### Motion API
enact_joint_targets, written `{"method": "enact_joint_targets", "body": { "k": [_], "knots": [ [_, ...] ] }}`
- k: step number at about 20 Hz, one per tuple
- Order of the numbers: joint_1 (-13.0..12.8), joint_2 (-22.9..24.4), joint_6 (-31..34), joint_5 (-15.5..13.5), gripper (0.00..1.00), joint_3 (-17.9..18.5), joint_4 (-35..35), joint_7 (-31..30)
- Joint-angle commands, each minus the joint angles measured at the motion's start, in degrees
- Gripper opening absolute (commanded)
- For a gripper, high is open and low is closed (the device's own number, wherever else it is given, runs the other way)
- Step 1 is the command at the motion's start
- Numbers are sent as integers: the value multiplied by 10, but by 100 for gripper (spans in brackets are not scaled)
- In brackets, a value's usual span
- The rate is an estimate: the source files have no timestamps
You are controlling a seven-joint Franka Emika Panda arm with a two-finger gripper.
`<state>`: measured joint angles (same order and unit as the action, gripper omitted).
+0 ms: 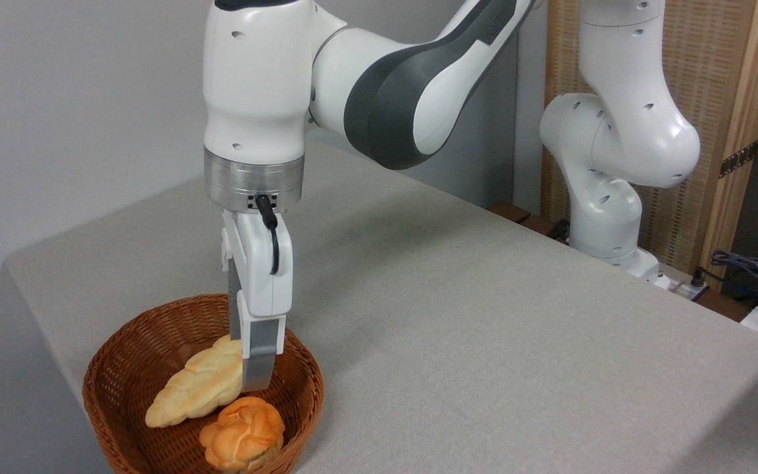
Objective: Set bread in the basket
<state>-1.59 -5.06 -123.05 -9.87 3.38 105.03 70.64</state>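
the pincer (257,385) hangs over the basket (122,349), seen edge-on, so how far it is open cannot be told; it grips nothing visible. the bread (243,433) lies just below its tips inside the basket, the braided loaf (198,385) beside it.

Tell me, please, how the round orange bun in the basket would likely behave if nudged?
The bun looks rounded, so it may rock or roll slightly. Its knotted, lumpy top suggests uneven rolling. It leans against the wicker basket wall beside the braided loaf, which would probably stop it.
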Motion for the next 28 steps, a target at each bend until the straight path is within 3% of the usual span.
{"method": "enact_joint_targets", "body": {
  "k": [1, 5, 9, 13, 17, 28],
  "knots": [
    [2, 32, 66, 6, 100, 1, -5, -15],
    [3, 49, 144, 10, 100, 1, -41, -119],
    [3, 49, 228, 82, 100, -8, -83, -234],
    [3, 49, 255, 108, 100, -30, -88, -329],
    [3, 49, 290, 111, 100, -37, -98, -330],
    [1, 63, 292, 106, 100, -36, -98, -329]
  ]
}}
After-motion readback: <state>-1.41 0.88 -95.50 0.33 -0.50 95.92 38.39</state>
